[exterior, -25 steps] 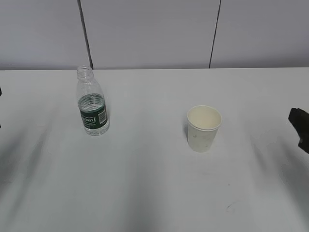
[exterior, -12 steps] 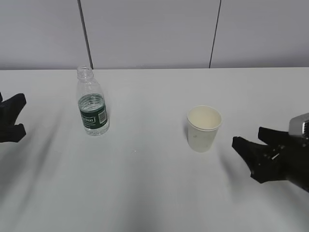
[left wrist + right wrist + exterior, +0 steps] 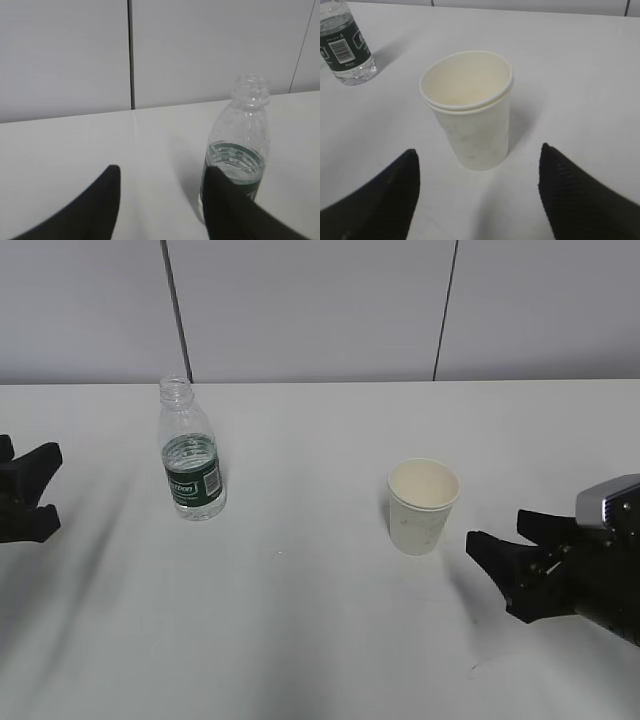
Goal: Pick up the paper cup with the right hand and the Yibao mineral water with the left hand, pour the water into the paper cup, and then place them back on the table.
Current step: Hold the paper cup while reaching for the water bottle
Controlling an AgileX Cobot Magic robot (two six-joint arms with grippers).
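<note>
Right wrist view: parted pincer (image 3: pixel 477 187) faces paper cup (image 3: pixel 468 110).

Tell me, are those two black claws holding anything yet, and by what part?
Nothing is held. The right end effector is open, short of the paper cup. The left end effector is open too, apart from the Yibao mineral water. Both stand on the table.

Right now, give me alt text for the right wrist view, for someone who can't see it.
A small off-white paper cup stands upright on the plain white table, centred ahead of the open black end effector. A clear ribbed plastic bottle with a dark green label stands top left.
</note>
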